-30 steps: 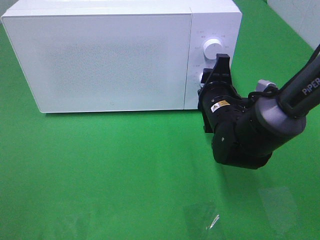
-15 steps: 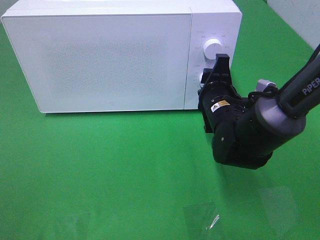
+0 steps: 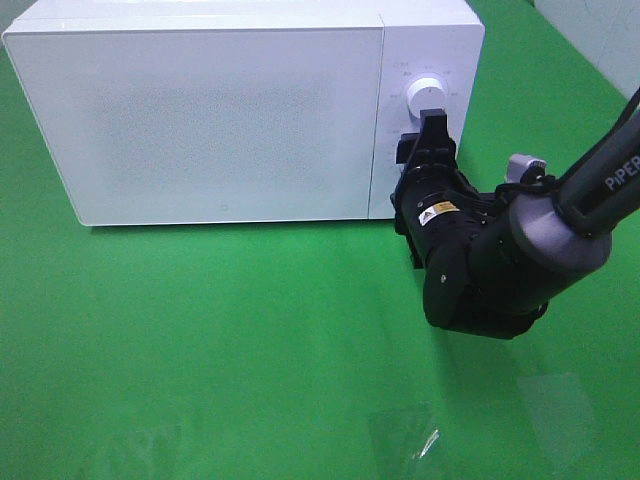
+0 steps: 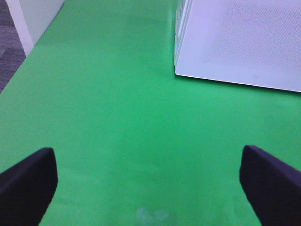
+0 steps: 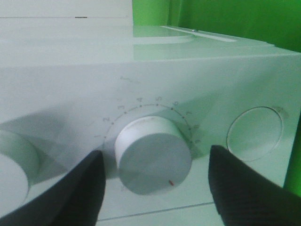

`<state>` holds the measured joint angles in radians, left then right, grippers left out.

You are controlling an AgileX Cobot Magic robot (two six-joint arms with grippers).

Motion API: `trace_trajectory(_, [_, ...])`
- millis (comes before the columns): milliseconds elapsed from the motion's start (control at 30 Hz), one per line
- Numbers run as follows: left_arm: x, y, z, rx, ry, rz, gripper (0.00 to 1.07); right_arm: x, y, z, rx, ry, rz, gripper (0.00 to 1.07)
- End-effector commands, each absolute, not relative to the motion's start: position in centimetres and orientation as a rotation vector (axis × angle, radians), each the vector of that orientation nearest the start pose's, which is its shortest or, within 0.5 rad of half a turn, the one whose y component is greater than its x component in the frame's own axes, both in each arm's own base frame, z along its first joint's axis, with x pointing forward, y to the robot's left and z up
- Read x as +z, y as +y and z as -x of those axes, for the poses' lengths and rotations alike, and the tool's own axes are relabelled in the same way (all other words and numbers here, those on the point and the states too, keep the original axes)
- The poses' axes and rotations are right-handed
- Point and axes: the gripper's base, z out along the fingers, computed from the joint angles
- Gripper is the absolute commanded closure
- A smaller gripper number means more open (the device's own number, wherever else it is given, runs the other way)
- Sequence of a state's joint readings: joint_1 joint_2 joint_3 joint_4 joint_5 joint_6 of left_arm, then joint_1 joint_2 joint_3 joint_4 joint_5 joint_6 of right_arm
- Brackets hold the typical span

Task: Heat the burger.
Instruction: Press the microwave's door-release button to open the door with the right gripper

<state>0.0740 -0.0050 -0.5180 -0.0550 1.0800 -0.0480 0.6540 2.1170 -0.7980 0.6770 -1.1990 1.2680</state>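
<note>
The burger is out of view. A white microwave (image 3: 210, 110) stands at the back of the green table with its door closed. My right gripper (image 3: 426, 128) is at its control panel, just below the upper knob (image 3: 428, 90), and covers the lower knob there. In the right wrist view the gripper (image 5: 155, 155) is open, with one finger on either side of the lower timer knob (image 5: 153, 155) and small gaps between fingers and knob. My left gripper (image 4: 148, 183) is open and empty over bare green table, near the microwave's corner (image 4: 235, 42).
In the right wrist view a second knob (image 5: 14, 162) and a round button (image 5: 255, 133) flank the timer knob. A white panel (image 4: 35, 19) and grey floor border the table edge in the left wrist view. Green table (image 3: 220, 340) stretches in front of the microwave.
My right gripper has moved slightly left and up along the control panel and now covers the lower knob, which showed beside it before. Nothing else has moved.
</note>
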Motion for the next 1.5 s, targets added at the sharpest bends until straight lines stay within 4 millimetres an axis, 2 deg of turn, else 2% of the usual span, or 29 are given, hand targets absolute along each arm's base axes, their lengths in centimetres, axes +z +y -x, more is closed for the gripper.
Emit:
trace_trajectory(33, [28.2, -0.6, 1.0, -0.055, 2.004, 0.12, 0.06, 13.2, 17.3, -32.0, 1.172, 1.176, -1.028, 0.4])
trace_trajectory(233, [28.2, -0.6, 1.0, -0.055, 2.004, 0.12, 0.06, 13.3, 17.0, -31.3, 1.146, 1.203, -1.007, 0.4])
trace_trajectory(367, [28.2, -0.6, 1.0, -0.055, 2.004, 0.12, 0.06, 13.4, 16.7, -29.6, 1.099, 1.304, -0.947, 0.4])
trace_trajectory(467, [28.2, -0.6, 1.0, -0.055, 2.004, 0.12, 0.06, 13.4, 16.6, -29.3, 1.091, 1.314, -0.94, 0.4])
trace_trajectory(633, [28.2, -0.6, 1.0, -0.055, 2.004, 0.12, 0.06, 13.0, 16.3, -27.8, 1.066, 1.371, -0.915, 0.4])
trace_trajectory(833, [28.2, -0.6, 1.0, -0.055, 2.004, 0.12, 0.06, 13.8, 15.7, -26.8, 1.019, 1.408, -0.843, 0.4])
trace_trajectory(1033, [28.2, -0.6, 1.0, -0.055, 2.004, 0.12, 0.06, 16.4, 15.3, -25.6, 0.898, 1.532, -0.667, 0.4])
trace_trajectory(1133, [28.2, -0.6, 1.0, -0.055, 2.004, 0.12, 0.06, 17.1, 15.3, -25.4, 0.86, 1.578, -0.613, 0.4])
trace_trajectory(1167, [28.2, -0.6, 1.0, -0.055, 2.004, 0.12, 0.06, 17.9, 15.4, -25.1, 0.818, 1.628, -0.531, 0.4])
trace_trajectory(1267, [28.2, -0.6, 1.0, -0.055, 2.004, 0.12, 0.06, 18.4, 15.4, -25.0, 0.792, 1.645, -0.487, 0.4])
trace_trajectory(1333, [28.2, -0.6, 1.0, -0.055, 2.004, 0.12, 0.06, 19.7, 15.0, -24.5, 0.683, 1.754, -0.292, 0.4])
trace_trajectory(1367, [28.2, -0.6, 1.0, -0.055, 2.004, 0.12, 0.06, 19.7, 15.0, -24.5, 0.683, 1.754, -0.292, 0.4])
trace_trajectory(1400, [28.2, -0.6, 1.0, -0.055, 2.004, 0.12, 0.06, 20.1, 14.7, -24.2, 0.628, 1.808, -0.211, 0.39])
trace_trajectory(1433, [28.2, -0.6, 1.0, -0.055, 2.004, 0.12, 0.06, 20.1, 14.7, -24.2, 0.628, 1.808, -0.211, 0.39])
trace_trajectory(1467, [28.2, -0.6, 1.0, -0.055, 2.004, 0.12, 0.06, 20.7, 14.3, -23.9, 0.569, 1.841, -0.105, 0.38])
trace_trajectory(1500, [28.2, -0.6, 1.0, -0.055, 2.004, 0.12, 0.06, 20.7, 14.3, -23.9, 0.569, 1.841, -0.105, 0.38])
